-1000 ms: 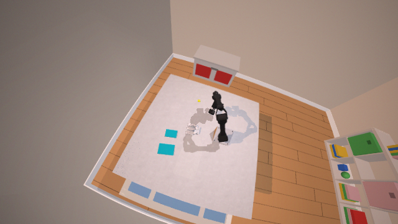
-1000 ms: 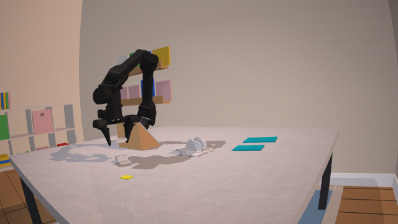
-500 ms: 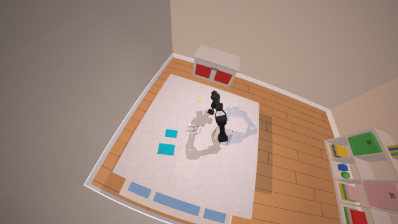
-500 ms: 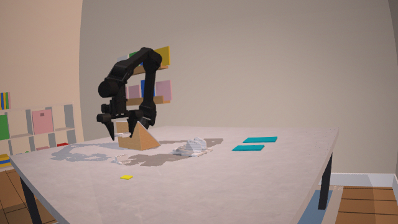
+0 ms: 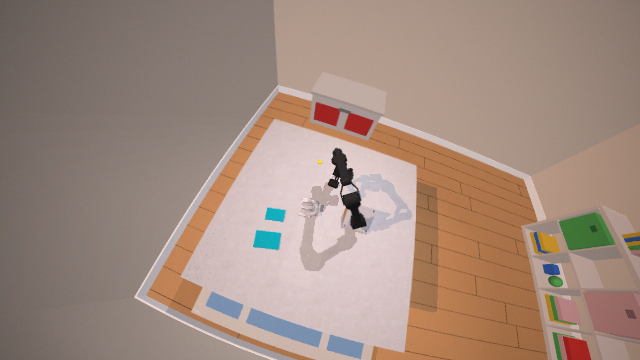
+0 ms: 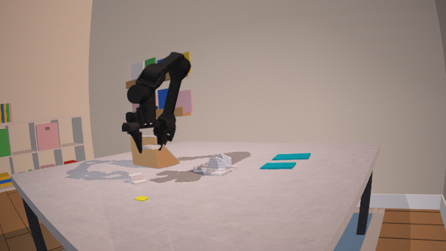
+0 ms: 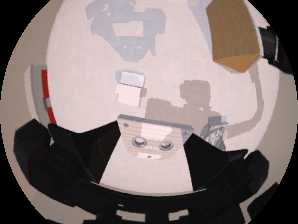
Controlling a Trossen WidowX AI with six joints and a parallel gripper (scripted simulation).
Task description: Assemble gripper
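My gripper (image 6: 150, 150) (image 7: 156, 126) is shut on the housing plate (image 6: 152, 146) (image 7: 150, 133), a pale plate with two round holes. It holds the plate above the table, in front of the wooden wedge in the exterior view. The white gripper base (image 5: 310, 210) (image 6: 217, 171) stands on the table, to the right of my gripper in that view, with ridged white parts standing up on it. These look like the jaws, but whether their teeth mesh is too small to tell. In the wrist view, the base is partly hidden behind the right finger.
A wooden wedge (image 6: 148, 157) (image 7: 234, 30) stands by the arm. A small white stepped block (image 6: 136, 178) (image 7: 131, 89) and a yellow square (image 5: 320, 162) (image 6: 141, 199) lie on the table. Two teal pads (image 5: 275, 214) (image 5: 267, 240) (image 6: 291, 156) (image 6: 278, 165) lie beyond the base.
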